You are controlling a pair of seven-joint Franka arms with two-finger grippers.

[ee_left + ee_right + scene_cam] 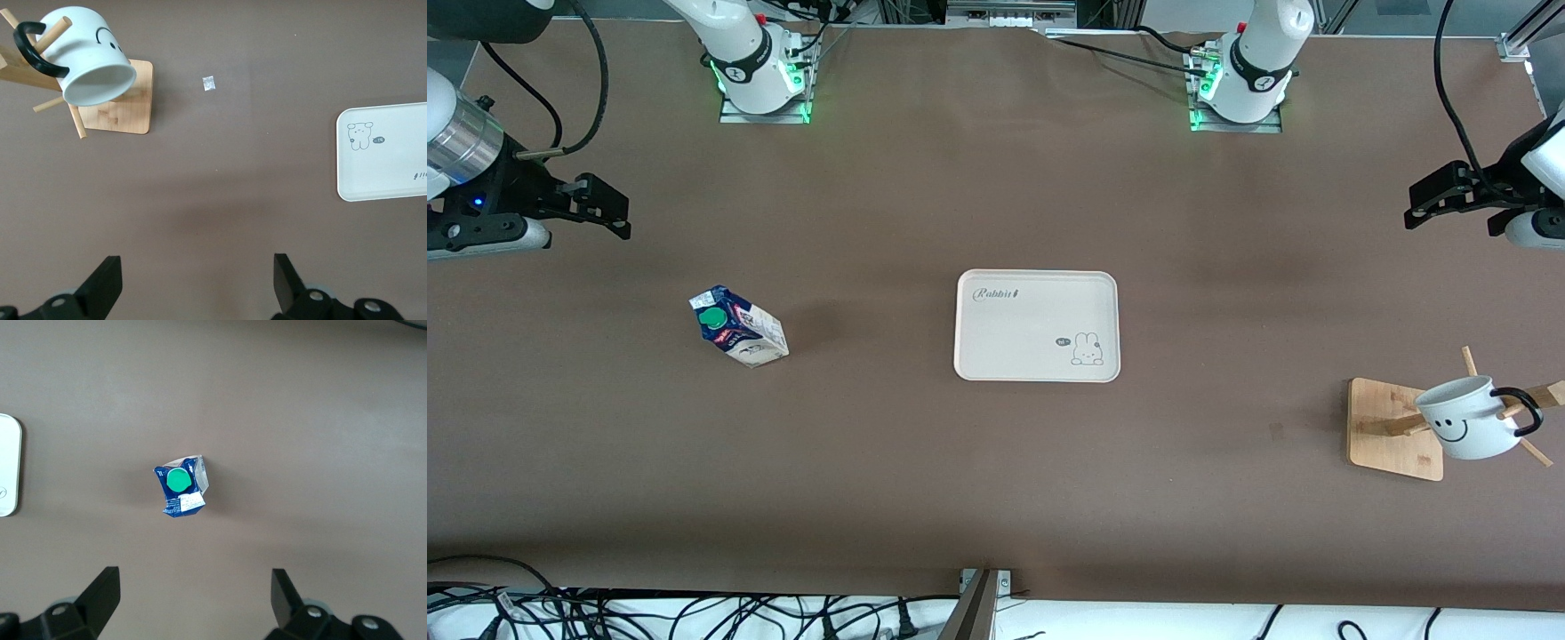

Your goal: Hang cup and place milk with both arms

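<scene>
Milk [738, 327] stands on the table toward our right arm's end, light and crushable, so we would pinch its flat sides; our right gripper [609, 207] hangs spread and empty, tray [1037, 325] midway, cup [1469, 418] already hung on the rack [1396, 428], left gripper [1427, 200] likewise spread, empty

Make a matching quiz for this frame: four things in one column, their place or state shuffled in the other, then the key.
Things:
1. cup
2. milk
3. tray
4. left gripper

Places or states:
A. mid-table, nothing on it
B. open, up over the left arm's end of the table
C. hanging by its handle on a peg of the wooden rack
D. upright on the table toward the right arm's end

Pairs: 1-C, 2-D, 3-A, 4-B

The right gripper is also open, over its own end.
</scene>
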